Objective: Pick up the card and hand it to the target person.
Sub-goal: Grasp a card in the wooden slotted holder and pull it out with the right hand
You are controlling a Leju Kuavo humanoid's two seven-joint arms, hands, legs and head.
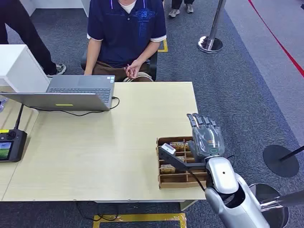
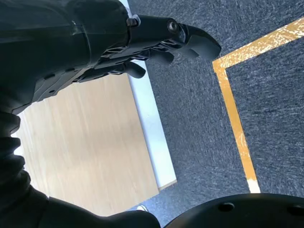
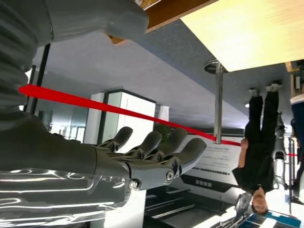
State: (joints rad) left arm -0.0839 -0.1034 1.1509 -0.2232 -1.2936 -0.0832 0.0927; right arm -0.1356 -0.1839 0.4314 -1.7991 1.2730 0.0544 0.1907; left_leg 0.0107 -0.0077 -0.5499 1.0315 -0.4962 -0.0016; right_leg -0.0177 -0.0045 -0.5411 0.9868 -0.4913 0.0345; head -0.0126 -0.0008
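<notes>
Table [image 1: 107, 147] bears laptop [image 1: 77, 92], box [image 1: 179, 164] (compartmented), controller [image 1: 11, 145].

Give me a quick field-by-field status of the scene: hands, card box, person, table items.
right hand: over the card box, fingers stretched out and apart, holding nothing
left hand: hanging beside the table edge above the carpet, holding nothing
card box: brown divided tray at the table's near right corner, cards in its slots
person: seated at the far side of the table, hands in lap
laptop: open, far left of table
card picked: not yet
</notes>
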